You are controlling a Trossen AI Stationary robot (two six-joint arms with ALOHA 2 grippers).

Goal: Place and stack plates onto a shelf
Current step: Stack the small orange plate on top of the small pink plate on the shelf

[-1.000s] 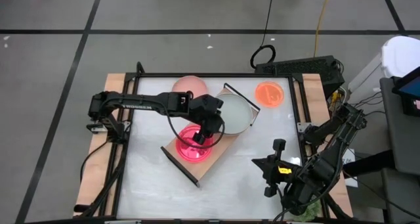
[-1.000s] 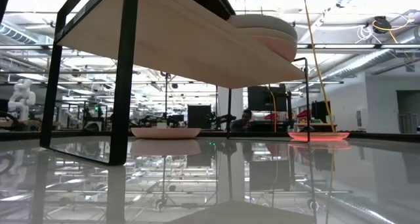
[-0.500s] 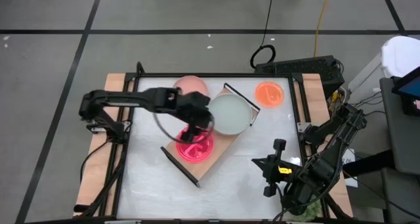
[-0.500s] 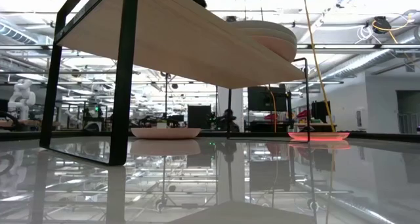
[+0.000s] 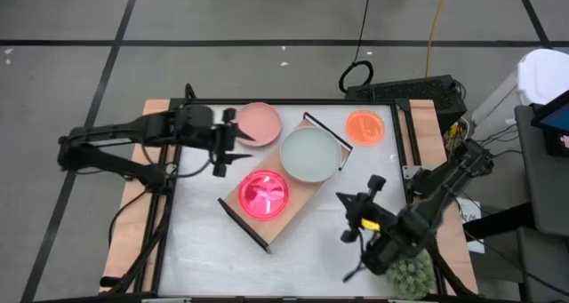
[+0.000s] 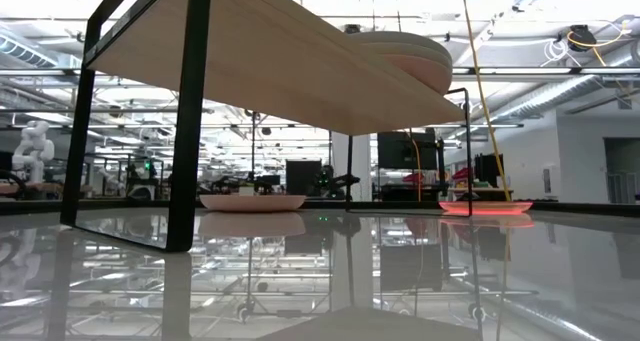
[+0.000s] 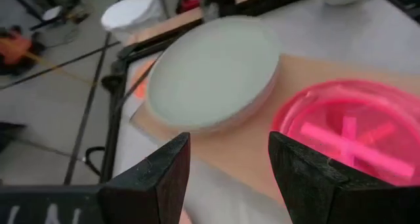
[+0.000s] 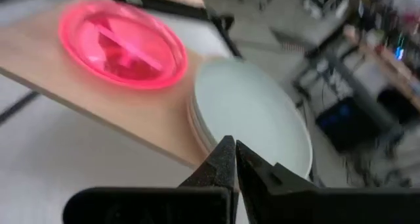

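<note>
The shelf [image 5: 300, 186] is a light-wood board with black frame ends, standing slantwise mid-table. A neon pink plate [image 5: 264, 195] lies flat on its near part. A pale grey plate [image 5: 310, 154] tops a stack on its far part. A dusty pink plate [image 5: 257, 123] and an orange plate [image 5: 364, 126] rest flat on the tabletop by the far edge. My left gripper [image 5: 227, 147] is open, left of the shelf and beside the dusty pink plate. My right gripper [image 5: 348, 216] is shut, near-right of the shelf. In the low view the board [image 6: 270, 51] shows from below.
A spiky green plant [image 5: 411, 275] sits at the near right corner beside my right arm. Black frame rails [image 5: 409, 143] border the white tabletop. Bare tabletop lies near-left of the shelf. In the left wrist view the grey plate [image 7: 213, 73] and neon pink plate [image 7: 348, 129] lie ahead.
My left gripper has drawn back from over the neon pink plate toward the table's left edge and slightly far, now clear of the shelf. The neon pink plate stays flat on the board. My right arm has shifted a little toward the shelf, uncovering the plant.
</note>
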